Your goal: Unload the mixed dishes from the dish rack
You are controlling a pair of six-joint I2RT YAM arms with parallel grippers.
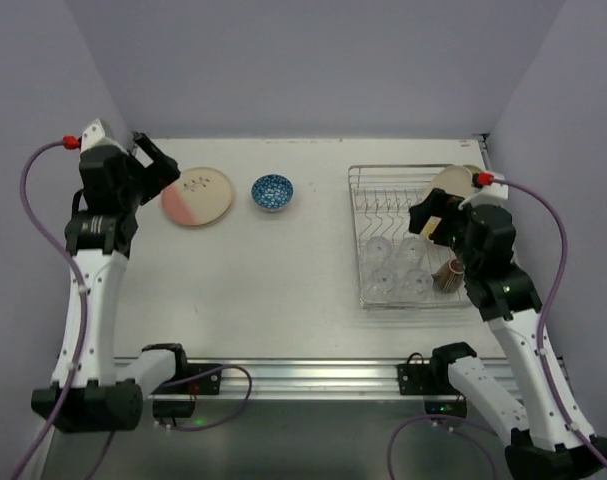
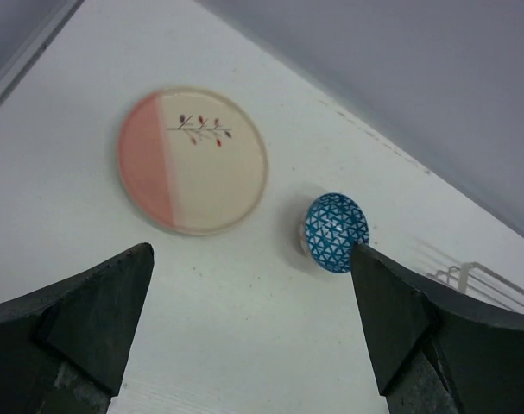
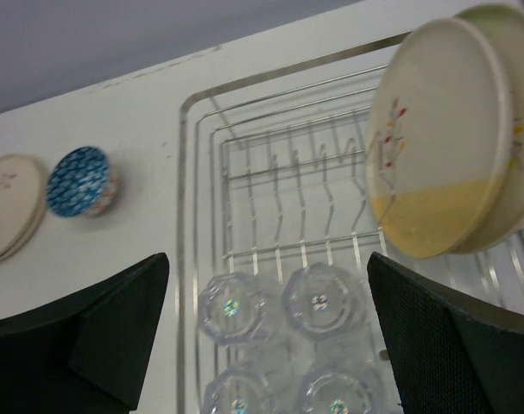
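Top external: we see one plate (image 1: pixel 197 195) and the bowl (image 1: pixel 272 192) out by the table's (image 1: pixel 283 290) far edge. Two plates (image 1: pixel 453 181), four glasses (image 1: pixel 397 266) and the cup (image 1: pixel 448 277) sit in the rack (image 1: pixel 360 250) at its right edge. The left gripper (image 2: pixel 251 254) and right gripper (image 3: pixel 268 259) gape wide, empty.

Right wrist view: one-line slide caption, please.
Open jaws over the dish rack: two plates standing, four clear glasses nearer, blue bowl and pink plate already on the table.
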